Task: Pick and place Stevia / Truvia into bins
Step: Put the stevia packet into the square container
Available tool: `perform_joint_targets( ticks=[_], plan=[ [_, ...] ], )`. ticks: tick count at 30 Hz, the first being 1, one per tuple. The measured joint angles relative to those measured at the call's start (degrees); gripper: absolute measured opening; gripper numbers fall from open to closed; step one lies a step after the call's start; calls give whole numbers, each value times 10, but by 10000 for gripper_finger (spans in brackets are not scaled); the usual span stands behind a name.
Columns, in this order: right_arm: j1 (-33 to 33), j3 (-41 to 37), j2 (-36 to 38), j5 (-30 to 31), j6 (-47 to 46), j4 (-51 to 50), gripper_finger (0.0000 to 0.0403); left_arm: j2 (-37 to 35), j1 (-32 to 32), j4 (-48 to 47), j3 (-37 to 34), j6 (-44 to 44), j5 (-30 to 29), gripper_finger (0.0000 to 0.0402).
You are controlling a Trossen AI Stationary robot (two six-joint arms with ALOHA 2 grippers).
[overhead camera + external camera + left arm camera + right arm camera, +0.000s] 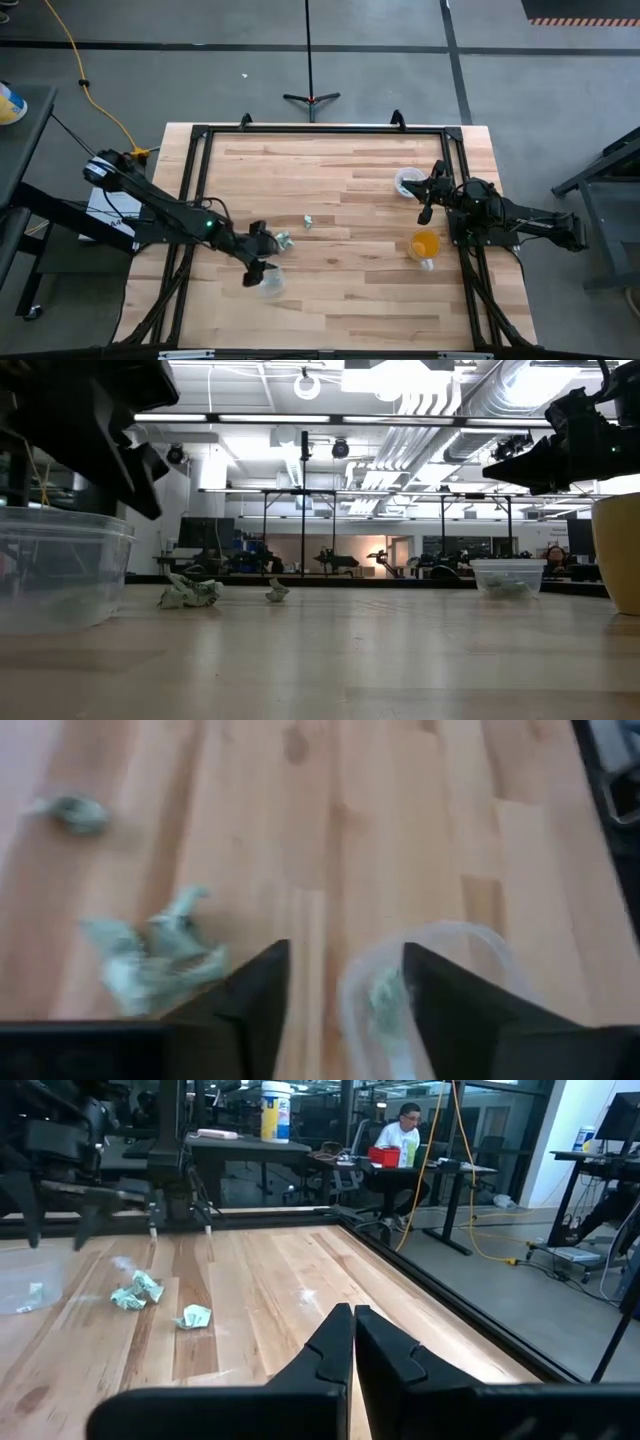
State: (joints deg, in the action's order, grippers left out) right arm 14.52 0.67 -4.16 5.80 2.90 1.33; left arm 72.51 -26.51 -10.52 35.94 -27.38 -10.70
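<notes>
My left gripper [260,252] hovers open near the table's near-left part, between a crumpled green-and-white packet [283,240] and a clear cup [270,285]. In the left wrist view the open gripper [345,995] stands above the cup's rim [470,935], where one packet [383,992] lies inside, and the crumpled packet [150,958] lies beside it. A second packet [309,222] lies on the wood farther toward the middle. My right gripper [428,193] is shut and empty, raised beside the far-right clear cup [407,182]; the right wrist view shows its shut fingers [352,1335].
An orange translucent cup [425,245] stands near the right edge, just nearer than my right gripper. A black frame rail [320,130] borders the table's far and side edges. Bare wood lies across the table's middle [350,270]. A person sits at a desk [405,1130] beyond the table.
</notes>
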Motion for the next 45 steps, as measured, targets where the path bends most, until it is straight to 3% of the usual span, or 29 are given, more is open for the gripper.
perform_joint_targets(
  ticks=[4,9,13,17,36,45],
  plan=[
    [0,0,0,-1,0,0,2,-17,7,-4,0,-1,-45,279],
    [0,0,0,-1,0,0,2,-22,74,-15,0,-31,-84,293],
    [0,0,0,-1,0,0,4,-2,150,-38,0,-44,-1,279],
    [0,0,0,-2,1,0,1,28,185,-23,0,0,74,264],
    [0,0,0,-2,1,-1,5,132,216,-20,0,63,74,252],
    [0,0,0,-2,1,-1,1,137,217,-9,0,118,72,176]
  ],
)
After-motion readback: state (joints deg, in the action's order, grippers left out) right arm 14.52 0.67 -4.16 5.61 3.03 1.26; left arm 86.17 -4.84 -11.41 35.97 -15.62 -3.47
